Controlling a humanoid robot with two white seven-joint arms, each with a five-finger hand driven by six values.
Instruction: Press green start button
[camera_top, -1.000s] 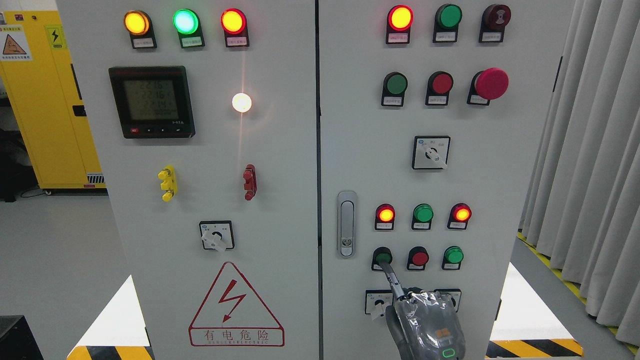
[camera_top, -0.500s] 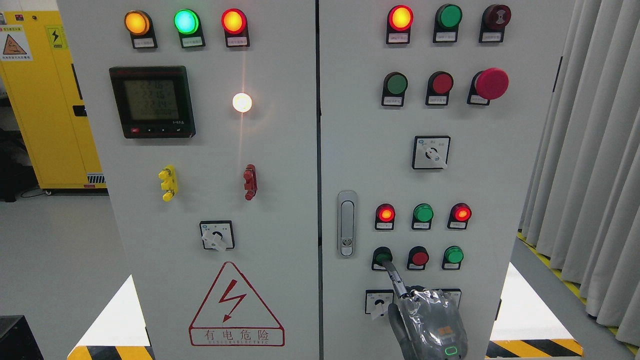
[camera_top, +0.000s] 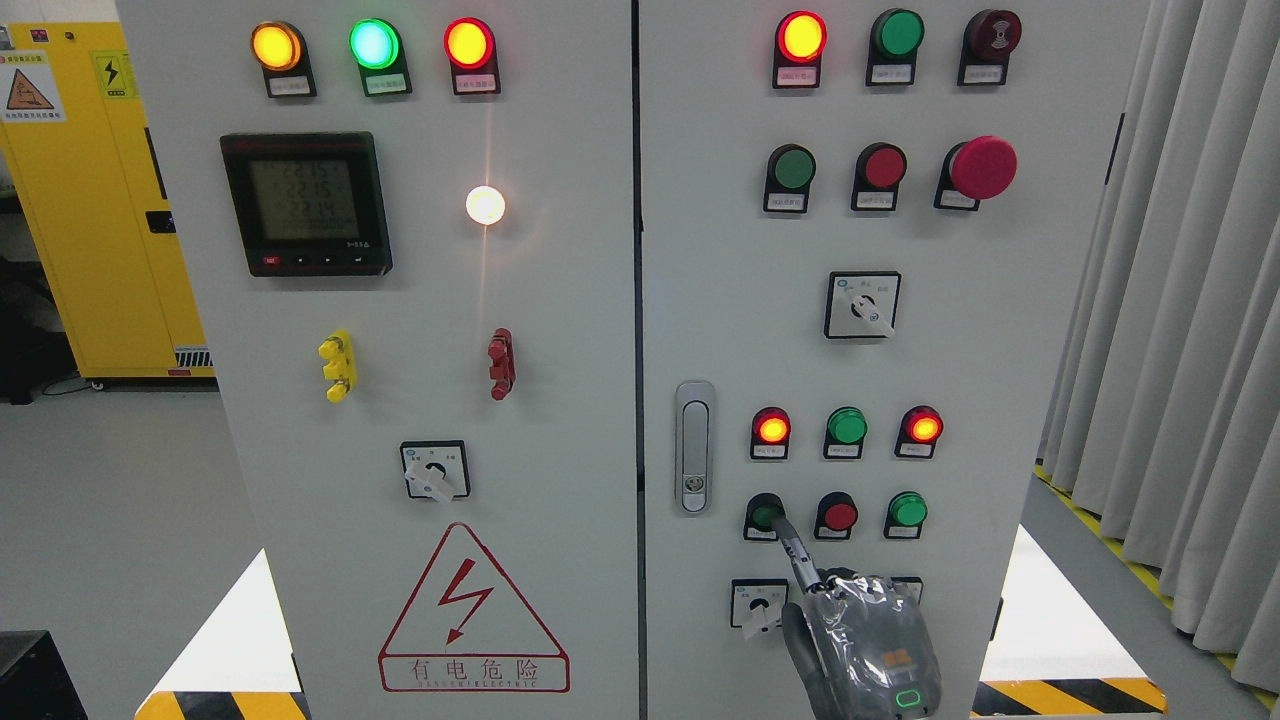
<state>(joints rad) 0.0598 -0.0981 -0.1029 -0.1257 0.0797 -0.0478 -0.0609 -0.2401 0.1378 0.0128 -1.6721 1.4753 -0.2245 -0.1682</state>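
Note:
The green start button sits in a black bezel at the left end of the lower button row on the right cabinet door. My right hand, grey and wrapped in clear film, rises from the bottom edge right of the middle. Its index finger is stretched out up and left, with the tip touching the lower right of the green button. The other fingers are curled in against the palm and hold nothing. The left arm does not show.
Right of the green button are a red button and a second green button. Indicator lamps sit above, and a rotary switch lies just left of the hand. A door handle stands left, curtains right.
My right hand has drifted slightly right and up, while the index fingertip has stayed on the green button.

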